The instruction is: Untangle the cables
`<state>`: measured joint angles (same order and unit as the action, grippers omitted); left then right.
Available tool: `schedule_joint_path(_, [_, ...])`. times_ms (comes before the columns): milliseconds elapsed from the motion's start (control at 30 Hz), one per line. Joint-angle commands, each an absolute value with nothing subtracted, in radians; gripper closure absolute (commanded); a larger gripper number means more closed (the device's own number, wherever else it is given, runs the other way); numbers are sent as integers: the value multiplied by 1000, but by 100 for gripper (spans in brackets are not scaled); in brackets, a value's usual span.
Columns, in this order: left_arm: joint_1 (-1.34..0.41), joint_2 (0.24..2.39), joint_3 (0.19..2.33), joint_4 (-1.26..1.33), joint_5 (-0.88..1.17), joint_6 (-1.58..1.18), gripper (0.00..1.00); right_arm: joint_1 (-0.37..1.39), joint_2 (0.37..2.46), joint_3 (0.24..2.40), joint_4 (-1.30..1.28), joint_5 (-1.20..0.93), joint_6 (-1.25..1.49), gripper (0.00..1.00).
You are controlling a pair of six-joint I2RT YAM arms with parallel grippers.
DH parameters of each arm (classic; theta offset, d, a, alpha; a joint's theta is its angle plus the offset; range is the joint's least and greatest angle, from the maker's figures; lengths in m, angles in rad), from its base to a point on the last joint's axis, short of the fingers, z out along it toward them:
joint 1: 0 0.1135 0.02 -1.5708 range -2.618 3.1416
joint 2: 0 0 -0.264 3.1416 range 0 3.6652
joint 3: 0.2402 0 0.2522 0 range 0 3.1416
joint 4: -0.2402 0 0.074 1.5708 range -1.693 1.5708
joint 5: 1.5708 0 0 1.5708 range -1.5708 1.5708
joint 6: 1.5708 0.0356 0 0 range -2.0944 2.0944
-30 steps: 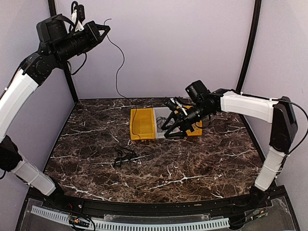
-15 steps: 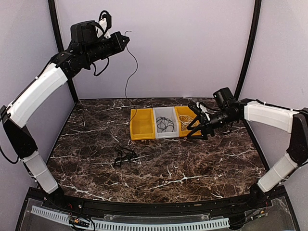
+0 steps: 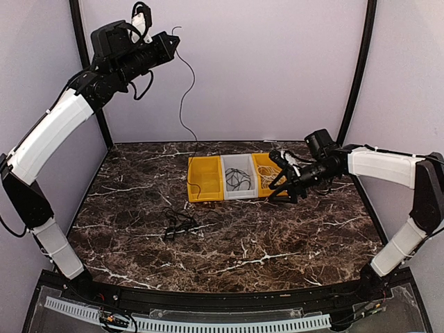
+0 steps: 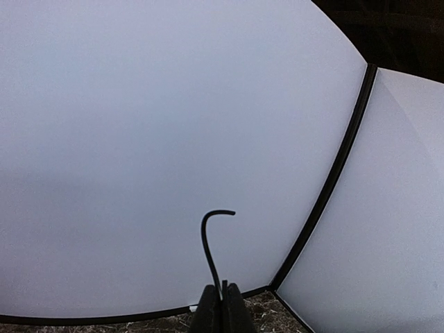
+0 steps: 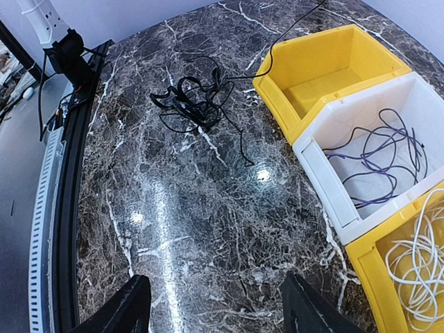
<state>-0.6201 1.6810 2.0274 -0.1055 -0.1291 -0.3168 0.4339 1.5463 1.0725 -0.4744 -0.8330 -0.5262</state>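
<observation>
My left gripper [image 3: 168,43] is raised high near the back wall, shut on the end of a thin black cable [image 4: 208,243]. That black cable [image 3: 182,104] hangs down toward the left yellow bin [image 3: 205,182]. It runs on to a black tangle [image 3: 179,224] lying on the table, also seen in the right wrist view [image 5: 191,104]. The white middle bin [image 5: 326,177] holds a dark cable [image 5: 381,159]. A white cable [image 5: 416,263] lies in the right yellow bin [image 3: 261,161]. My right gripper [image 3: 281,187] hovers open and empty beside that bin, its fingertips [image 5: 135,309] over bare marble.
The three bins stand side by side at the back centre of the marble table [image 3: 277,236]. Lilac walls with black corner posts [image 3: 357,69] enclose the back and sides. A white ribbed strip [image 3: 229,325] runs along the near edge. A power strip [image 5: 45,17] lies beyond the table.
My right gripper has drawn back from over the middle bin to the right of the bins, where it now stays. My left arm has swung right with the black cable held high.
</observation>
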Motion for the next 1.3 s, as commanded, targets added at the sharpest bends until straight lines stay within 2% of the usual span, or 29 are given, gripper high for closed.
schedule_joint_path(0, [-623,1613,2050,-40,-136,-296,100,435,1568,1068,-456,-833,-541,33])
schedule_joint_path(600, [-621,1695,1919,32,-107,-263,100,433,1577,1062,-461,-815,-557,33])
schedule_joint_path(1033, [-611,1741,1916,40,-73,-269,100,433,1580,1064,-467,-805,-563,33])
schedule_joint_path(1267, [-609,1667,1609,131,-49,-346,100,434,1583,1061,-466,-803,-567,33])
